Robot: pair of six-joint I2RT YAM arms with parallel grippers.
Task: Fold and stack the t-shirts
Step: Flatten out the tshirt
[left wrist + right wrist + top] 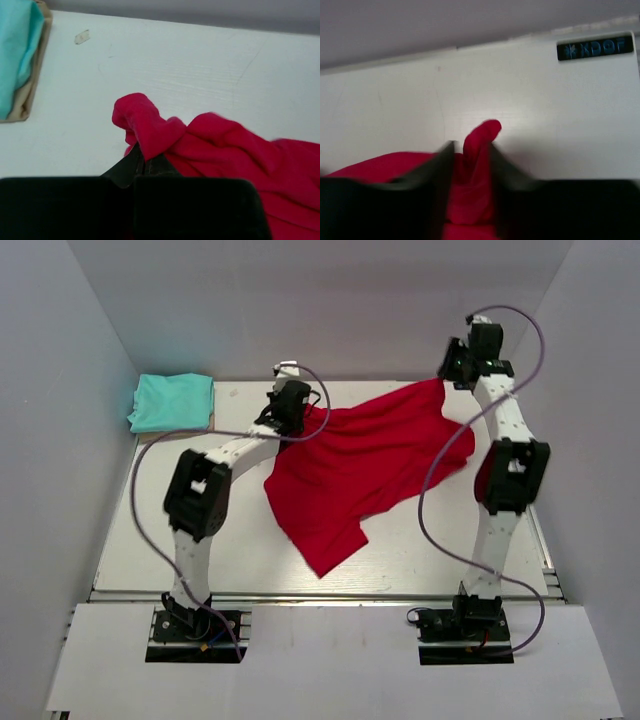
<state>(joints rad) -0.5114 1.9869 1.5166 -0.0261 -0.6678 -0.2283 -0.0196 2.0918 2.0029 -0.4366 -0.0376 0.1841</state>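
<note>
While left gripper [144, 160] pinches the red shirt [370, 470], right gripper [471, 147] stands narrowly parted around a corner, grip unclear: if it slips, the spread collapses crooked.

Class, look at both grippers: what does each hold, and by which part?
The left gripper pinches a bunched edge of the red t-shirt. The right gripper has another bunched edge between its parted jaws; whether it grips cannot be told.

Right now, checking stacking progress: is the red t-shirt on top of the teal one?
No, the red t-shirt is mid-table, apart from the teal t-shirt at far left.
</note>
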